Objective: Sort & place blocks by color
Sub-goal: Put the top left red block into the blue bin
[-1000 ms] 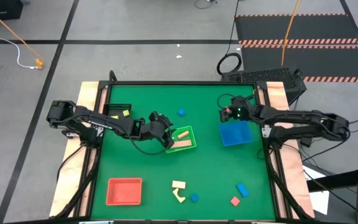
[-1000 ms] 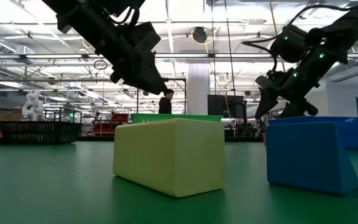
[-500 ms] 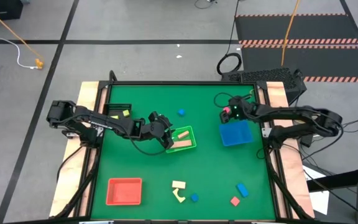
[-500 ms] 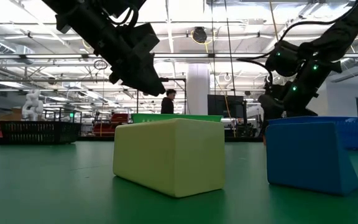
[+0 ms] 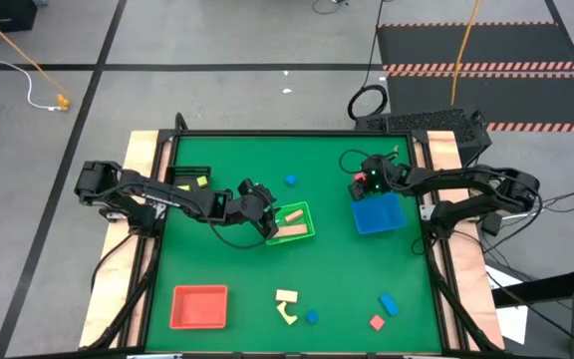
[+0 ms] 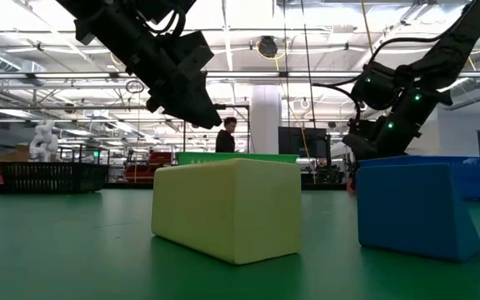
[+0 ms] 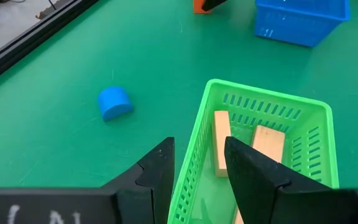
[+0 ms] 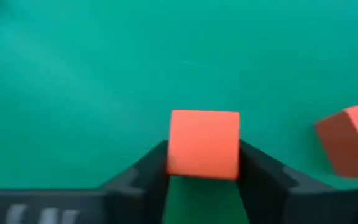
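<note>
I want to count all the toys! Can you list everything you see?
trays: four; red tray, black tray, green tray, blue tray; on the table
blue blocks: three, loose
cream blocks: two in green tray, two loose
yellow-green blocks: two, in black tray
red blocks: three; red cube held, one beside it, one loose
person: one, behind table
left gripper: dark, at green tray's rim
right gripper: dark, shut on red cube
</note>
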